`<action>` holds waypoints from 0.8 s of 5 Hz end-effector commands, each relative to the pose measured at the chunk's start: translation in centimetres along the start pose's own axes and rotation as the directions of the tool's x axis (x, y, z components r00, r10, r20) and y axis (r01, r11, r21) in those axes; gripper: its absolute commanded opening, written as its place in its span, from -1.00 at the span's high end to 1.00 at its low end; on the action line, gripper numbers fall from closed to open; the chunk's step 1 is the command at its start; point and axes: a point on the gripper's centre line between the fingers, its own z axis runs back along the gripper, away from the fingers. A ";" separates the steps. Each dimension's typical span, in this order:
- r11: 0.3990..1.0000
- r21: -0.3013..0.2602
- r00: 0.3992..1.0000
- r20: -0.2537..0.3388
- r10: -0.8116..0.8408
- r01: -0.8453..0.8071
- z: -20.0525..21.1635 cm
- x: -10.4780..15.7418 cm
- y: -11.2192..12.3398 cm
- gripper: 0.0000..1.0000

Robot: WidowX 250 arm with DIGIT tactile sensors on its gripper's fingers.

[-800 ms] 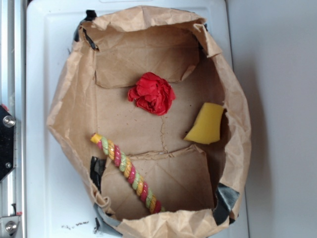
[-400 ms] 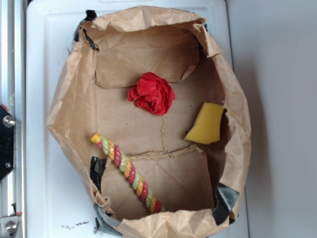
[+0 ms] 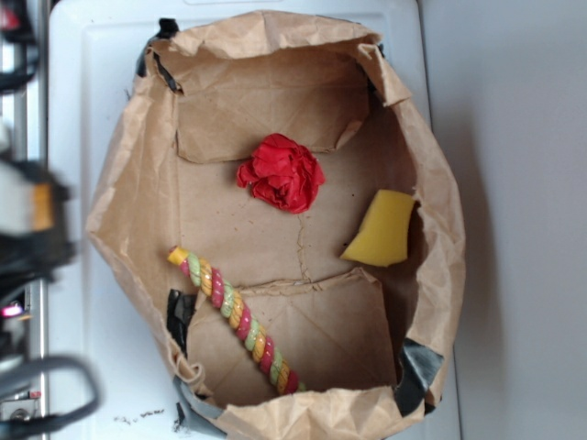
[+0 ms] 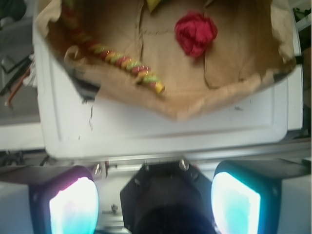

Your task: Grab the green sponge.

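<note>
So the arm is just a blurry dark shape at the left edge, outside the bag. Gripper hangs over the white tray's rim, jaws wide apart, nothing in them. The sponge lies inside the bag against its right wall, well apart from the gripper.

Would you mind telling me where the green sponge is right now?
In the exterior view, the green sponge lies inside the paper bag, against its right wall, right of and slightly below the red cloth.
</note>
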 end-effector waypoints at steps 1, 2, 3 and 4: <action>1.000 -0.009 0.991 0.134 0.002 -0.001 -0.5 5.8 1.4 -1.00; 1.000 -0.017 0.986 0.167 -0.005 0.008 -1.3 8.0 1.6 -1.00; 1.000 -0.012 0.983 0.182 -0.007 0.010 -1.9 9.4 1.5 -1.00; 1.000 0.016 0.979 0.201 -0.014 0.011 -3.2 10.5 1.8 -1.00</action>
